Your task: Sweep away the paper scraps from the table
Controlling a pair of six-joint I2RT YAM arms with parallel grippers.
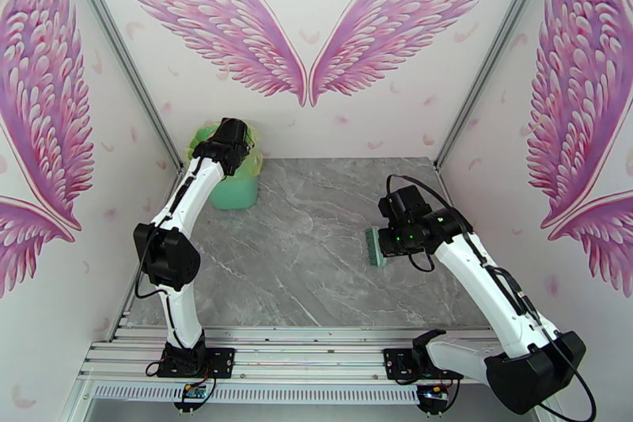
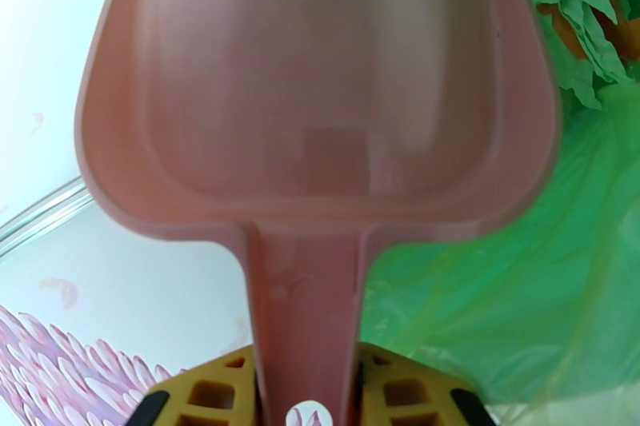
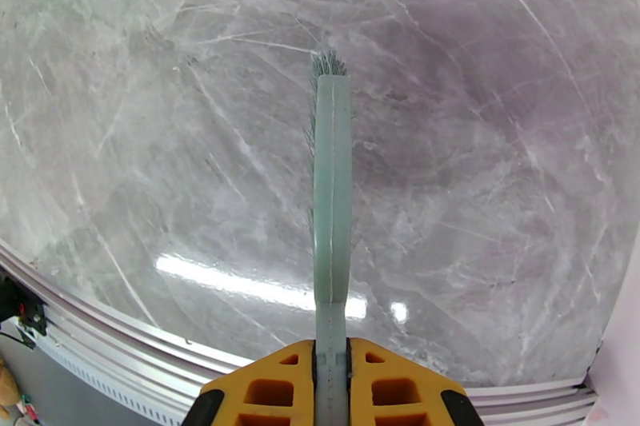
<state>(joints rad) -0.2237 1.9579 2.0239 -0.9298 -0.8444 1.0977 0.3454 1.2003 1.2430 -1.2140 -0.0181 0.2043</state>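
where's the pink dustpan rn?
Left wrist view: the dustpan is clamped by its handle in the left gripper, by the green-bagged bin at the far-left corner of the table.

The left arm (image 1: 183,214) rises from its base at the near left edge of the grey marble-patterned tabletop (image 1: 316,273), elbow bent, forearm stretched to the tabletop's far left corner. The left tool (image 2: 308,392) is clamped on the handle of a pink plastic dustpan (image 2: 320,84). The right arm (image 1: 483,289) leans in from the near right edge, and the right tool (image 3: 330,384) grips a teal hand brush (image 3: 332,180) above the tabletop's right side.
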